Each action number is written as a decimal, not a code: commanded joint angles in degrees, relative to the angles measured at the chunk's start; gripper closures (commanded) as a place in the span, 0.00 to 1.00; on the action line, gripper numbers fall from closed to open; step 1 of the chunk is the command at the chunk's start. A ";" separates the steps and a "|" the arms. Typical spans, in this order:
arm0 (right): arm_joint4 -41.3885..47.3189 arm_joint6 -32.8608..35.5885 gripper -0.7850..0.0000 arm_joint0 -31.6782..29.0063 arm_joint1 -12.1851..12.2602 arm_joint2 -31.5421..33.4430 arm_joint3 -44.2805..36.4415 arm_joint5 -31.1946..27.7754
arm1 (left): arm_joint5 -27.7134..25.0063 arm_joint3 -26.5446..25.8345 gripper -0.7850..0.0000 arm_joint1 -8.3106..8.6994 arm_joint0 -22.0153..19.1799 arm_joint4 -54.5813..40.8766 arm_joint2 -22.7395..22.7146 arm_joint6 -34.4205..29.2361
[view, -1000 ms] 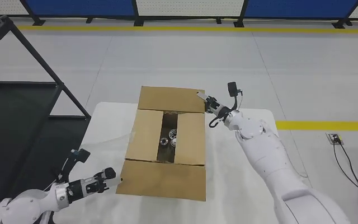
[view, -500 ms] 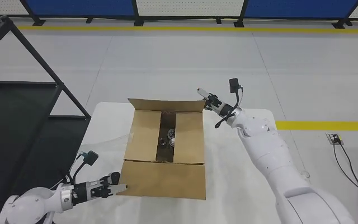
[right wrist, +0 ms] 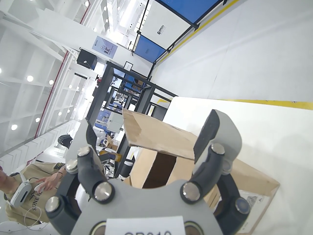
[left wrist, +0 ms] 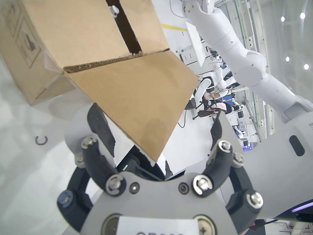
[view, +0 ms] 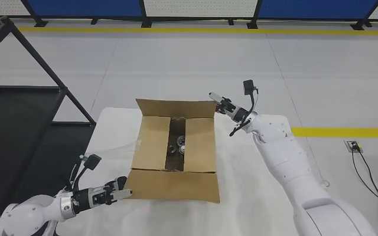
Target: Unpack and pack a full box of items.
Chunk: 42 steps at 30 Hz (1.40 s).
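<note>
A brown cardboard box point(view: 155, 141) stands on the white table point(view: 248, 183). Its two side flaps lie over the top, and a dark gap between them shows small items point(view: 179, 144). The far flap point(view: 177, 108) stands nearly upright. My right gripper point(view: 216, 98) is open at this flap's right corner, and the flap's edge point(right wrist: 156, 138) lies between the fingers of the right gripper point(right wrist: 150, 128). The near flap point(view: 174, 186) sticks out toward me. My left gripper point(view: 123, 193) is open at its left corner, and in the left wrist view the flap's corner point(left wrist: 146, 113) reaches between the fingers of the left gripper point(left wrist: 159, 128).
A black metal frame point(view: 35, 112) stands beside the table's left side. A small C-shaped ring point(left wrist: 41, 140) lies on the table next to the box. Bare tabletop stretches to the right of the box.
The far flap has swung up from lying outward to nearly upright, and the right gripper moved with it. The near flap now looks shorter from above. The left gripper shifted toward its corner.
</note>
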 commanded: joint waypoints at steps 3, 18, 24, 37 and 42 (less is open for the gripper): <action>0.36 1.30 0.00 -0.20 0.14 0.04 -0.91 -0.82 | 0.03 -1.02 0.00 0.17 -0.14 -0.32 0.00 1.57; -1.03 5.95 0.00 -0.09 1.20 -0.39 -5.21 -0.05 | 2.81 -7.24 0.00 0.19 -2.35 9.67 1.57 17.60; -0.90 12.75 0.00 0.04 1.38 -1.32 -7.77 5.43 | 6.45 -7.65 0.00 -0.09 -4.21 12.96 4.36 23.80; -2.78 13.58 0.00 -0.14 1.24 -2.65 -9.73 8.93 | 7.45 -8.04 0.00 -0.11 -4.92 12.96 5.42 24.19; -1.83 13.13 0.00 -2.60 1.52 -2.37 -15.32 14.11 | 9.17 -9.08 0.00 -0.16 -4.58 16.03 5.94 27.37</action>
